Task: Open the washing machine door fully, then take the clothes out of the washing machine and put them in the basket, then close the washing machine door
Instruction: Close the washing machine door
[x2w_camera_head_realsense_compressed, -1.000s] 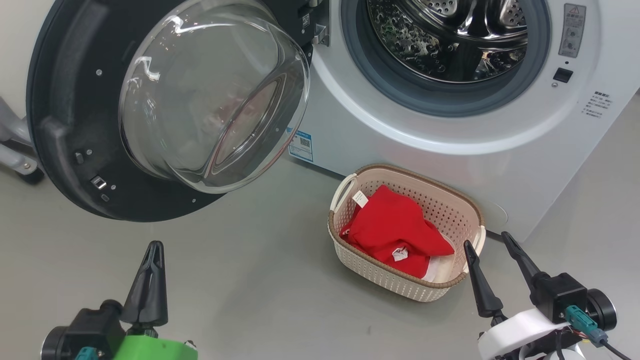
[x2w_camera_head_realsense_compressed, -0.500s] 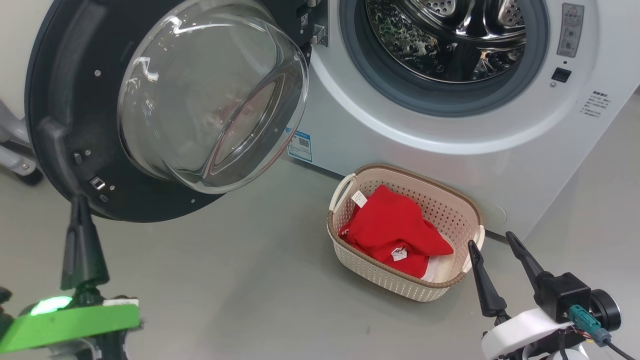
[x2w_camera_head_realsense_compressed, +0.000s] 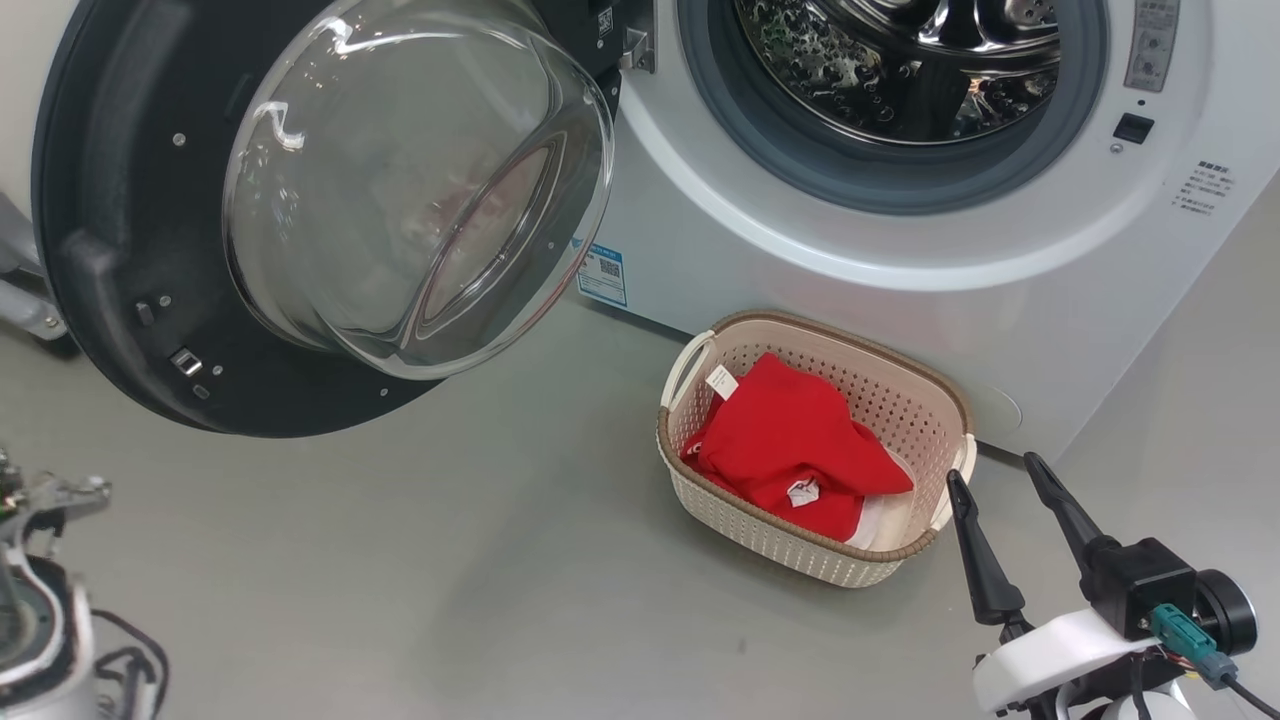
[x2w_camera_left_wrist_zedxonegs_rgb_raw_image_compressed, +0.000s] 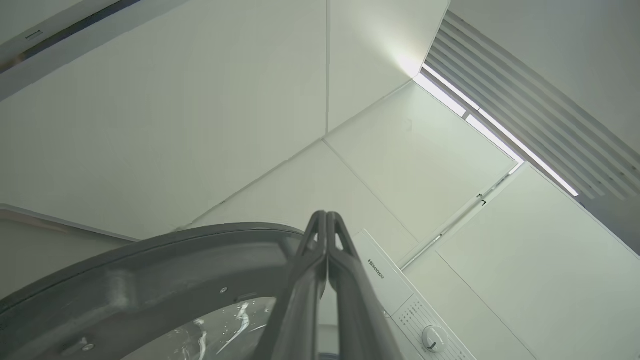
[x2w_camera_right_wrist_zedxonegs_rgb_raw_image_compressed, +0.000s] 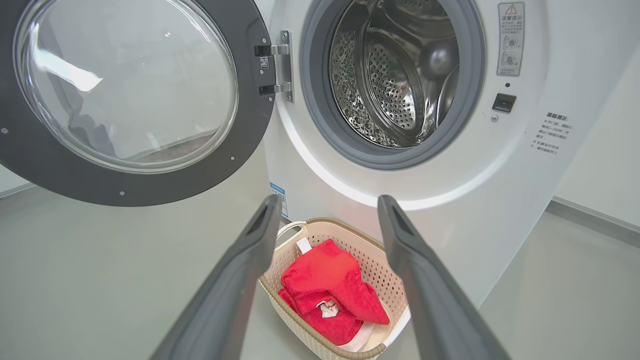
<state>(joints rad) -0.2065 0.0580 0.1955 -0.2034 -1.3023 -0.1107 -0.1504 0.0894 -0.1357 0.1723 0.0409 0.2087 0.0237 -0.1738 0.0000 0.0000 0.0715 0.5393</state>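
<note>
Door (x2w_camera_head_realsense_compressed: 120, 200) of the washing machine (x2w_camera_head_realsense_compressed: 800, 300), swung wide on its hinge to my left, with the glass bowl bulging outward from the black ring. The steel drum (x2w_camera_head_realsense_compressed: 900, 70) lay exposed behind the grey gasket.

The basket (x2w_camera_head_realsense_compressed: 850, 340) stood on the floor (x2w_camera_head_realsense_compressed: 450, 560) just in front of the machine, below the opening and to the right of the blue label (x2w_camera_head_realsense_compressed: 603, 275). The red clothes (x2w_camera_head_realsense_compressed: 790, 440) lay heaped inside it, a white tag (x2w_camera_head_realsense_compressed: 720, 381) showing at the far end and a bit of white cloth under them at the near end.

My right tool (x2w_camera_head_realsense_compressed: 993, 470) hung just beside the basket's near right corner, its two fingers spread apart, holding nothing and pointing toward the machine.

My left tool (x2w_camera_left_wrist_zedxonegs_rgb_raw_image_compressed: 326, 215), seen from its own wrist, had its fingers pressed together with nothing between them. The tips aimed slightly upward at the white wall panels, above the door's upper rim.
</note>
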